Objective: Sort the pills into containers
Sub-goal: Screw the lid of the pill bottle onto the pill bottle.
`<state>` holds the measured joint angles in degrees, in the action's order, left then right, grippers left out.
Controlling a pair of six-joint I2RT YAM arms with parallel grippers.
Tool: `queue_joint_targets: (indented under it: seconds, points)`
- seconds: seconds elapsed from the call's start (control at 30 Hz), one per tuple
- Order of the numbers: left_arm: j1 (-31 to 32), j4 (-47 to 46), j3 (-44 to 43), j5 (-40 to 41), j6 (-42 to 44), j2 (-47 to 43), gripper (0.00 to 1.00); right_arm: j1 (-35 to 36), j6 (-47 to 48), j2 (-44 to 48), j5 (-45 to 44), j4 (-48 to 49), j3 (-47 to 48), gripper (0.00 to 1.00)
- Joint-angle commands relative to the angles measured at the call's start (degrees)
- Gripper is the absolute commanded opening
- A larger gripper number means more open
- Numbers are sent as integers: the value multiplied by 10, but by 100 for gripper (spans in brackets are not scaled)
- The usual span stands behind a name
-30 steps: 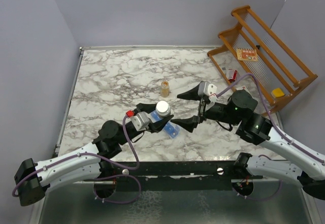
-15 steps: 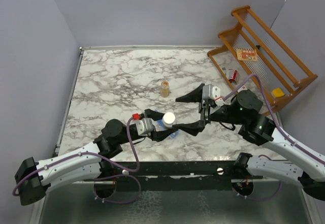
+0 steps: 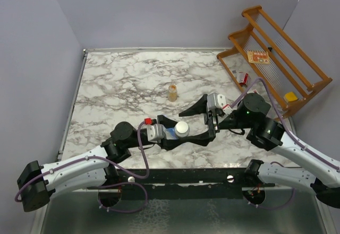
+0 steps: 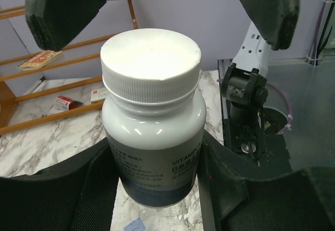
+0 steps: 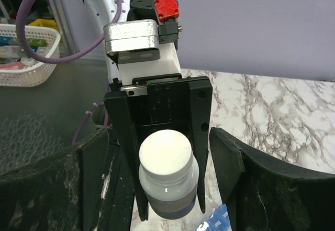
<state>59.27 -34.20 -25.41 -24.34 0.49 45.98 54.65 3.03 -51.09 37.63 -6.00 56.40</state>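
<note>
- The containers (image 5: 215, 224) show only as a translucent blue corner on the marbled surface (image 5: 293, 105), just beneath both claws.
- The left claw (image 4: 157, 189) grips a white-capped bottle (image 4: 152, 110).
- The right claw (image 5: 162, 178) is spread wide, straddling the cap without touching it.

Wooden rack (image 3: 240, 34), amber bottle (image 3: 172, 92)

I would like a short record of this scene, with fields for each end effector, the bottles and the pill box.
left end effector: shut on the white-capped bottle, cap facing up
right end effector: open, one finger on each side of the cap, not touching it
amber bottle: stands alone on the marble table, farther back
blue pill organizer: mostly hidden beneath the end effectors
</note>
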Motion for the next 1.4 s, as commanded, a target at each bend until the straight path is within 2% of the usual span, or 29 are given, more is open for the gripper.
queue_joint_targets:
  seconds: [0.0,0.3,0.57,0.77,1.07,1.17,1.37]
  points:
    - [1,-10,-24,-26,-6,4,0,-1,-7,-3,38,0,-1,75]
    - [1,-9,-25,-32,-10,-5,0,-1,-4,-12,39,0,0,60]
    - [1,-10,-25,-31,-11,-5,0,-1,-2,-20,42,-4,3,59]
    - [1,-10,-25,-24,-9,-3,0,-1,-1,-21,39,-6,4,45]
    - [1,-10,-26,-16,-9,-8,0,-1,0,-20,31,-10,4,48]
    - [1,-10,-26,-12,-9,-8,0,-1,-2,-20,29,-10,3,55]
    - [1,-10,-26,-9,-9,-7,0,-1,-2,-17,25,-9,2,55]
